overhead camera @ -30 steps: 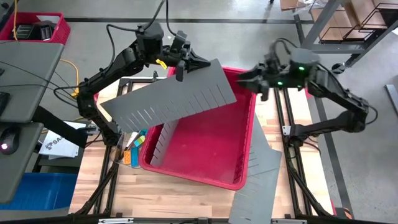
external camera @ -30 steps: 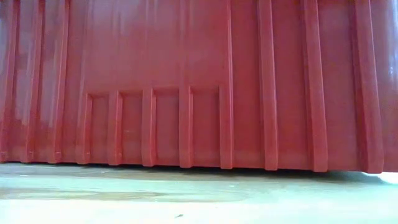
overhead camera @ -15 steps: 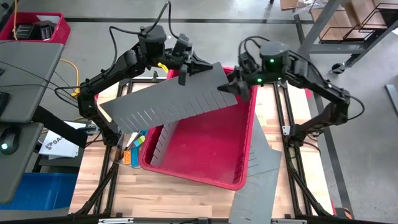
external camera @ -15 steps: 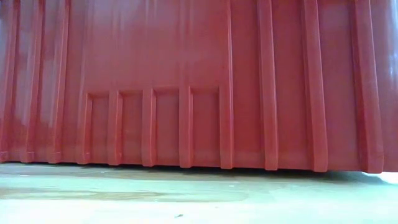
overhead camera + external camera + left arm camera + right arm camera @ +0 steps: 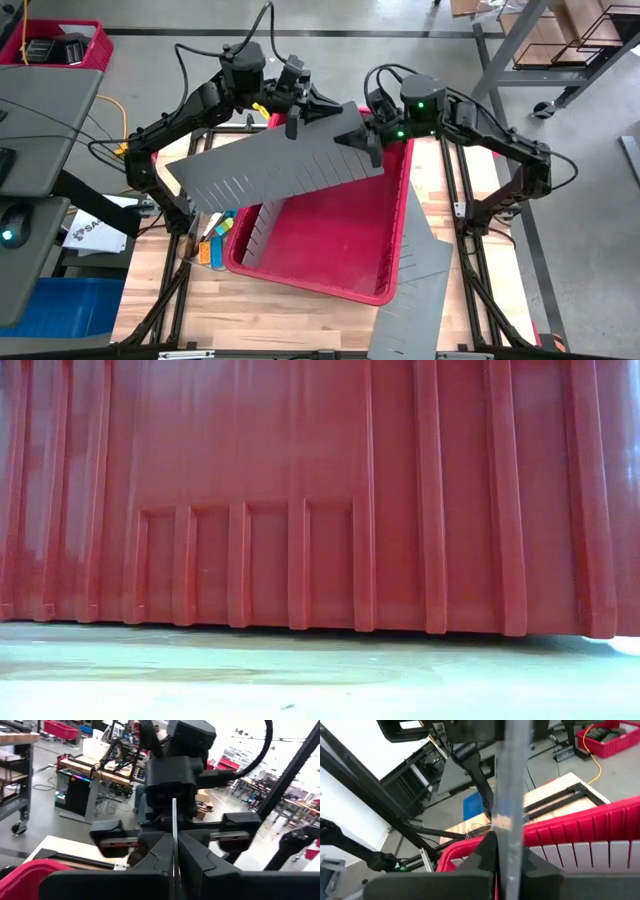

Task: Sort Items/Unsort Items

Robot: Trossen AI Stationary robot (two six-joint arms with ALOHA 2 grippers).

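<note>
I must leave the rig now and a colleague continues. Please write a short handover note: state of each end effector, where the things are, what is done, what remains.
Left end effector: shut on the grey slotted divider panel, at its far edge, holding it above the red bin.
Right end effector: shut on the same panel at its right end.
Another divider stands inside the bin along its left wall; a further grey panel lies on the table right of the bin.
Small coloured items lie left of the bin.
Done: panel gripped by both arms. Left: place the panel; items not yet sorted.
</note>
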